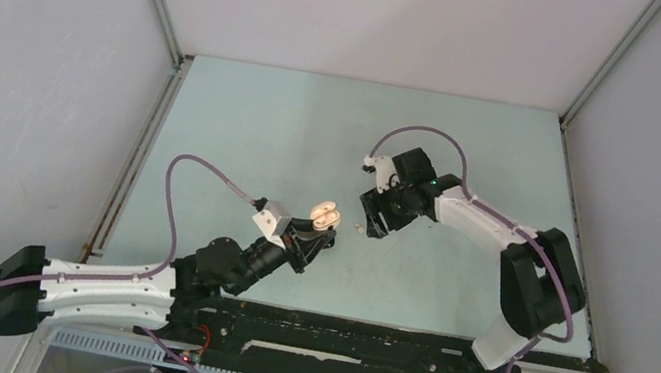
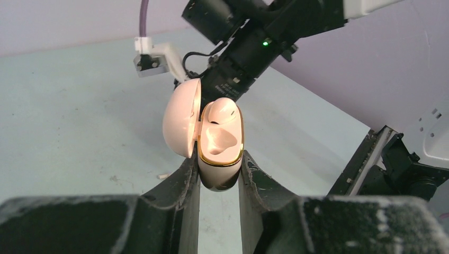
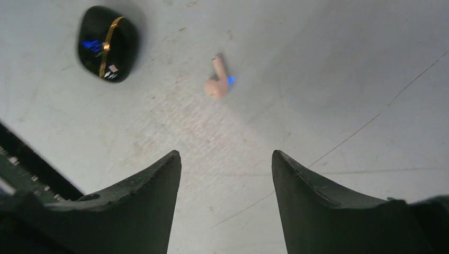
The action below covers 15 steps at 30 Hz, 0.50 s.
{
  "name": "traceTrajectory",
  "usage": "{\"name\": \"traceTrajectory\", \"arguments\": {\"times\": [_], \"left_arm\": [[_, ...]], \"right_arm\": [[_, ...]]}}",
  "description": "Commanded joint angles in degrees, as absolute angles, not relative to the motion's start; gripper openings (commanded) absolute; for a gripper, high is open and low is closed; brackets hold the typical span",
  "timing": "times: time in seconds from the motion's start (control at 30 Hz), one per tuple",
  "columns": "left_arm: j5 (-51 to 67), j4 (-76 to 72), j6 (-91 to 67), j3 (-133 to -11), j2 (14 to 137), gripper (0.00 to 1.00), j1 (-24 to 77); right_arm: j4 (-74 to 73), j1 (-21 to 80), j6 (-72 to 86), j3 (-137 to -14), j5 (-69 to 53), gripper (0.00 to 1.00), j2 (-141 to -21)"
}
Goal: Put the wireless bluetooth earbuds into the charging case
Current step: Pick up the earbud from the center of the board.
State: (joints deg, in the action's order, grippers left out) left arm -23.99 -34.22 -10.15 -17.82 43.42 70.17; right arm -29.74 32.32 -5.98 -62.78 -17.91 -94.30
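Along the left side a metal rail (image 1: 137,154) borders the pale green counter (image 1: 317,123). The left arm (image 1: 107,286) reaches in from the near left corner, slanting up toward the middle. A wide stretch of bare counter lies beyond it, up to the far wall.

The left tool (image 2: 219,174) is clamped on the lower body of a beige-pink case (image 2: 219,145), one finger pressed to each side, and holds it raised off the counter. The case's lid (image 2: 180,119) is swung open to the left, and its gold rim faces the left wrist camera. A seated bud (image 2: 221,110) fills the upper pocket, while the lower pocket shows only its moulded hollow.

Just right of the case, with a narrow gap between them in the top view, the right tool (image 3: 226,174) points down at the counter. Its fingers are spread apart and nothing is between them.

In the right wrist view a loose bud (image 3: 217,84), beige-pink with a blue glow, lies flat on the counter ahead of the fingers and touches neither. A black case (image 3: 108,43) with a gold band sits closed to the bud's left, well apart from it.

Farther right, the right arm (image 1: 535,272) bends back to its base near the counter's right edge, and open counter runs behind it to the far right corner.
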Motion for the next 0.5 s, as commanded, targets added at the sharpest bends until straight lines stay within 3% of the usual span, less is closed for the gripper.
{"name": "traceTrajectory", "arguments": {"times": [0.0,0.1,0.47], "left_arm": [[-25.71,-32.04,-11.39,-17.87,41.44,0.0,70.4],[-25.17,-30.37,-11.61,-18.18,40.61,0.0,70.4],[-24.07,-28.76,-12.55,-18.78,40.67,0.0,70.49]], "right_arm": [[-27.56,34.37,-2.63,-67.94,-12.01,0.69,-99.35],[-27.61,36.2,-2.08,-70.53,-9.75,0.72,-102.62],[-27.17,37.37,-2.11,-76.47,-8.02,0.7,-110.47]]}}
